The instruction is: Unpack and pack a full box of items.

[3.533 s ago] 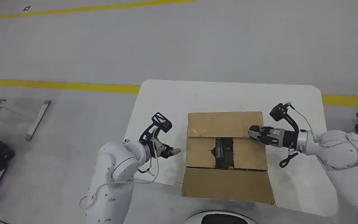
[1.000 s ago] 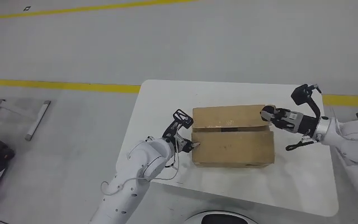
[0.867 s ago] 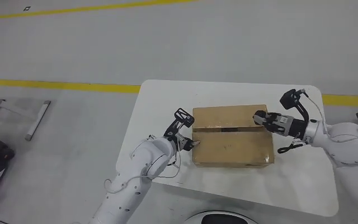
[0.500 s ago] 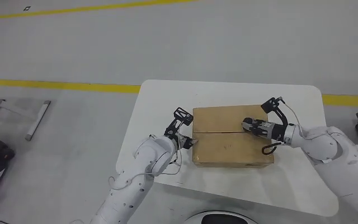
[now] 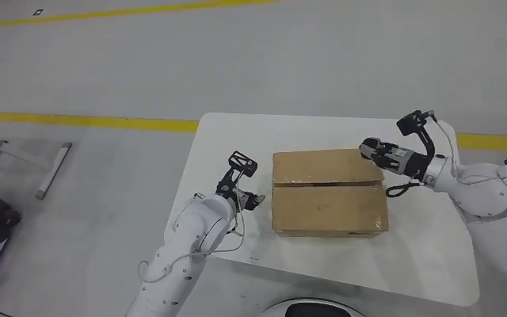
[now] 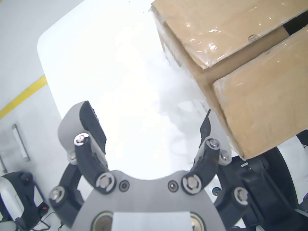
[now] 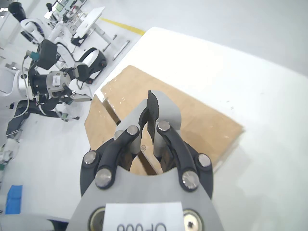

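Cardboard box [image 5: 329, 192]: one, in the middle of the table.
Top flaps: two, far flap [image 5: 325, 165] and near flap [image 5: 329, 209], meeting along one seam.
Table [image 5: 238, 135]: one.
Grippers: two, left gripper [image 5: 250, 198] near the table's left edge, right gripper [image 5: 365, 147] at the box's far right corner.
Yellow floor lines [image 5: 95, 121]: two, one beyond the table's far edge, one passing under the table's far part.

So the box [image 5: 329, 192] is plain brown cardboard, matt, but its top flaps have clear glossy film or tape on them that wrinkles and catches the light. The bench [image 5: 230, 143] has a white, smooth top with a low sheen. On the left claw [image 6: 146, 111] you get smooth pale grey finger shells, rough black ribbed pads [image 6: 92, 123], matt black links, shiny metal screws and a brushed-looking metal base plate. The right claw [image 7: 151, 102] is the same build. The floor [image 5: 238, 55] is smooth pale grey with painted yellow lines [image 5: 95, 121].
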Tool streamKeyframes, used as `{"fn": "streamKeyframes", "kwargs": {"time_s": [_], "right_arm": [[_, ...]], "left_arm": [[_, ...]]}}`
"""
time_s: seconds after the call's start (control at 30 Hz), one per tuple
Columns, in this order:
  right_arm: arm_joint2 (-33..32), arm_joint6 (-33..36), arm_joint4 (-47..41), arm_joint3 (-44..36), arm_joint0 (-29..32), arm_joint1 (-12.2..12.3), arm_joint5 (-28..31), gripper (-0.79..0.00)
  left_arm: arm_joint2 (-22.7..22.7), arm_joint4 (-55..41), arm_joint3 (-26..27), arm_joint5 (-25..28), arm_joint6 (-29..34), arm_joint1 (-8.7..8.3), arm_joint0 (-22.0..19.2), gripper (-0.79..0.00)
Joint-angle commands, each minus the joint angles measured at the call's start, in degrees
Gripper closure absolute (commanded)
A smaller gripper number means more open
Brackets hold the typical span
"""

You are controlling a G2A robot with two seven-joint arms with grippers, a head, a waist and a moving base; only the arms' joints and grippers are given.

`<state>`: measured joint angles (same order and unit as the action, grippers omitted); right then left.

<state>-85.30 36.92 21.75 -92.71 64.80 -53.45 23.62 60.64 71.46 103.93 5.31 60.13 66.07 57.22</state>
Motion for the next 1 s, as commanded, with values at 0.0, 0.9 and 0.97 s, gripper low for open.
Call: {"fn": "streamKeyframes", "kwargs": {"time_s": [0.0, 0.9, 0.97], "right_arm": [[-4.4, -1.0, 2.4, -2.7, 2.4, 0.5, -1.7, 0.000], [-15.1, -24.1, 23.5, -13.3, 22.4, 0.5, -5.0, 0.000], [-14.5, -29.3, 28.0, -12.9, 23.8, 0.2, -4.9, 0.000]], "left_arm": [[1.7, 0.8, 0.9, -0.1, 0.3, -0.35, 1.8, -0.785], [5.0, 1.7, 2.4, -1.8, -3.7, -0.87, 7.8, 0.000], [5.0, 1.7, 2.4, -1.8, -3.7, -0.87, 7.8, 0.000]]}}
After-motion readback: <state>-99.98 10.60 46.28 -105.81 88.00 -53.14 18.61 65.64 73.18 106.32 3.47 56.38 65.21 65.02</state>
